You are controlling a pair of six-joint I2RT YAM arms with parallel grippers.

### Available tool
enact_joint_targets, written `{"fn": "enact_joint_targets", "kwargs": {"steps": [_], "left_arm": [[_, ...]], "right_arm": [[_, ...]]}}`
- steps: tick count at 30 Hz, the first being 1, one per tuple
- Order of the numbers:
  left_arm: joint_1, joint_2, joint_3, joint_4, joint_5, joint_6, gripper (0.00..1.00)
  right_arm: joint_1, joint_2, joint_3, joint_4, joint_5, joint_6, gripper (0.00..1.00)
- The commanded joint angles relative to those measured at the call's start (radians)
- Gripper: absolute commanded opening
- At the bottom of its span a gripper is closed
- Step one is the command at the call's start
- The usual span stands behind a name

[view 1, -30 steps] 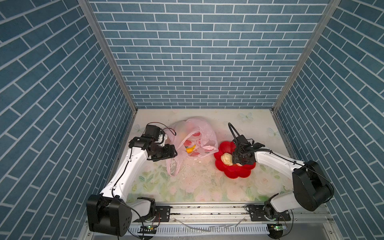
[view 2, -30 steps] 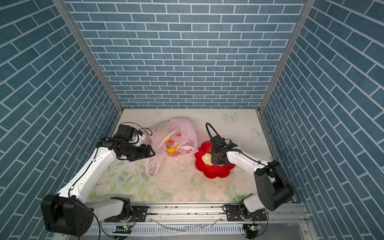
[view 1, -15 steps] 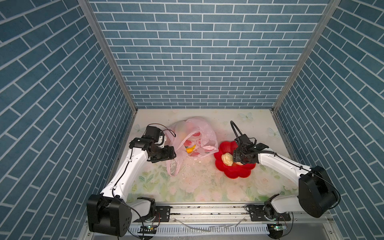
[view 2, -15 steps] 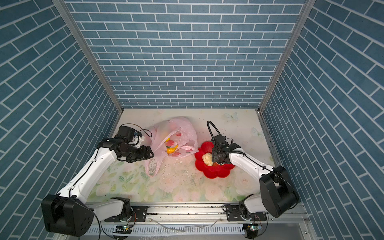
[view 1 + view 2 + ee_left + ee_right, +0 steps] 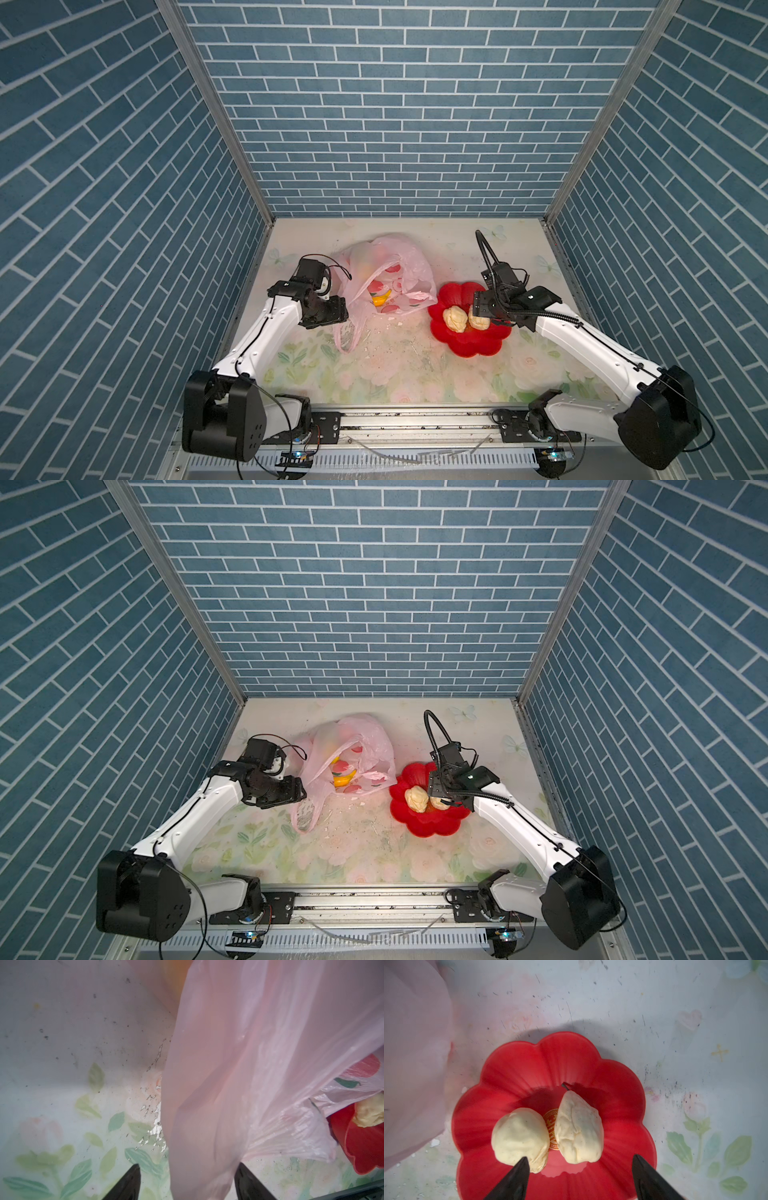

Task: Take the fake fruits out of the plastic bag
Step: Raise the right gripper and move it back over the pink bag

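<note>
On the counter the plastic bag lies left of the dish, just beside it. A banana sits inside the bag's mouth. The bag's handle loop trails toward the front. Two fake fruits lie side by side in the dish.

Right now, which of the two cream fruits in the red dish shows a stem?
The pear-shaped cream fruit, the one farther from the plastic bag: a dark stem sticks out of its narrow end. The rounder cream fruit beside it shows none.
</note>
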Motion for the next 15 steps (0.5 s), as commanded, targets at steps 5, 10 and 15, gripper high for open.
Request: {"fn": "enact_joint_targets", "kwargs": {"steps": [5,10,15], "left_arm": [[0.001,0.030,0.031,0.209,0.135,-0.072,0.36],[0.002,0.041,0.096,0.186,0.188,-0.074,0.25],[0.001,0.056,0.131,0.146,0.236,-0.069,0.21]], "right_arm": [[0.008,-0.080,0.092,0.014,-0.059,-0.051,0.65],[0.097,-0.058,0.177,0.069,-0.035,-0.099,0.54],[0.237,0.070,0.296,0.216,-0.033,-0.148,0.49]]}}
